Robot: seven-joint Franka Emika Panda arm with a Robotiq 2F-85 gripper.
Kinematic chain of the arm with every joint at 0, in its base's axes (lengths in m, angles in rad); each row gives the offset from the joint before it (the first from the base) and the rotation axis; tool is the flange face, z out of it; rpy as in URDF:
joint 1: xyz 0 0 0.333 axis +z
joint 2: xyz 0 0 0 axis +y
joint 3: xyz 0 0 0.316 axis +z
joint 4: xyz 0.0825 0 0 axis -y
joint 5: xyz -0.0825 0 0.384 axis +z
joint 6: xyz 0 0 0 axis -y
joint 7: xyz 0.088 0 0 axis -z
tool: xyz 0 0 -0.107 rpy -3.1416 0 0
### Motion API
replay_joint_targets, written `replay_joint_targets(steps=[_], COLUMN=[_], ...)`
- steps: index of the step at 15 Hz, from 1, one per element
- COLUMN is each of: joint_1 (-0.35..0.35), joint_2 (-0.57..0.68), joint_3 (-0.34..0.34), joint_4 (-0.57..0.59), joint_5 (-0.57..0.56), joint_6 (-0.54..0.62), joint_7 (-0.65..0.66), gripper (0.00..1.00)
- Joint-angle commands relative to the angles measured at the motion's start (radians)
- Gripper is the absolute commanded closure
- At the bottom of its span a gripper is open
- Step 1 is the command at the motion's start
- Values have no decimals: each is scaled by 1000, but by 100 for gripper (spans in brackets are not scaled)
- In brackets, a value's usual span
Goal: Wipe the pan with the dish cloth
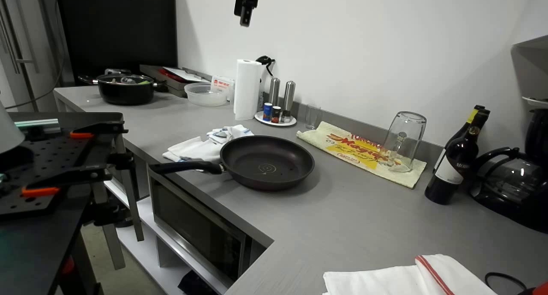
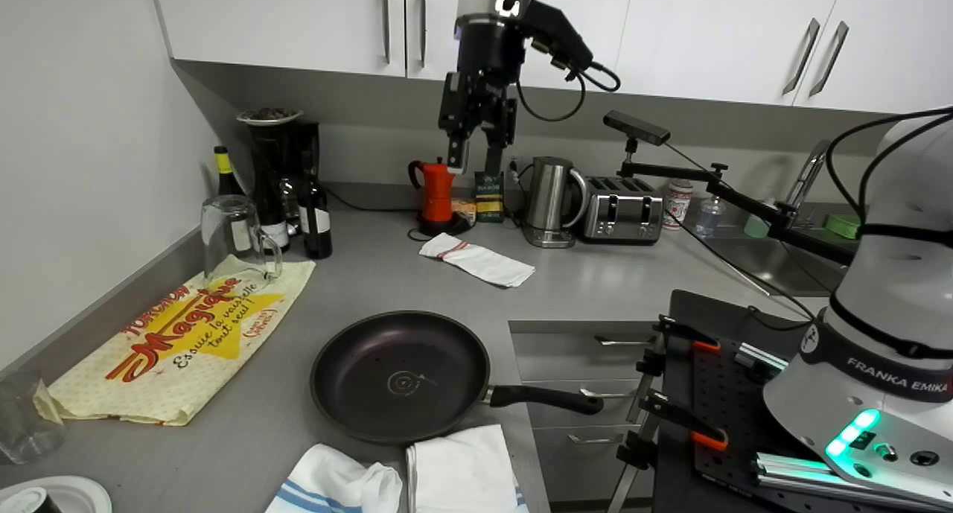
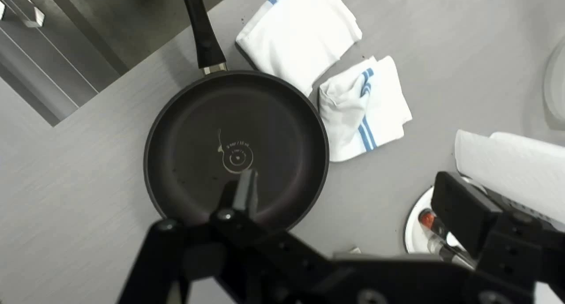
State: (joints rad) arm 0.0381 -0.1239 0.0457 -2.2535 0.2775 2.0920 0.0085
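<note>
The black pan (image 1: 267, 175) sits on the grey counter in both exterior views (image 2: 402, 394), its handle over the front edge. It looks empty in the wrist view (image 3: 265, 118). Two white cloths with blue stripes lie beside it: a folded one (image 3: 300, 35) near the handle and a crumpled one (image 3: 384, 96) next to the rim. A white cloth with red stripes (image 2: 484, 261) lies folded on the pan's other side. Which is the dish cloth I cannot tell. My gripper (image 2: 475, 165) is open and empty, high above the counter; its fingers (image 3: 348, 180) are wide apart in the wrist view.
A paper towel roll (image 1: 247, 89) and a white plate with shakers (image 1: 278, 120) stand by the wall. A glass mug (image 2: 234, 234) stands on a yellow printed towel (image 2: 246, 334). Wine bottles (image 1: 454, 166), a kettle (image 2: 549, 200) and a toaster (image 2: 622, 211) stand farther along.
</note>
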Motion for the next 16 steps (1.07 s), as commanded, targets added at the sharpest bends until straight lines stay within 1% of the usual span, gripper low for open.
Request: replay_joint_targets(steps=[1, 3, 7, 11, 16], joint_1=[20, 31, 57, 88, 119], joint_2=[142, 213, 340, 456, 574], joint_3=[16, 29, 46, 55, 59], joint_4=[31, 47, 97, 174, 277], joint_5=[-56, -103, -172, -197, -200], joint_6=[50, 87, 171, 247, 264], joint_7=[-46, -46, -1, 37, 68], gripper=[0, 0, 0, 0, 0])
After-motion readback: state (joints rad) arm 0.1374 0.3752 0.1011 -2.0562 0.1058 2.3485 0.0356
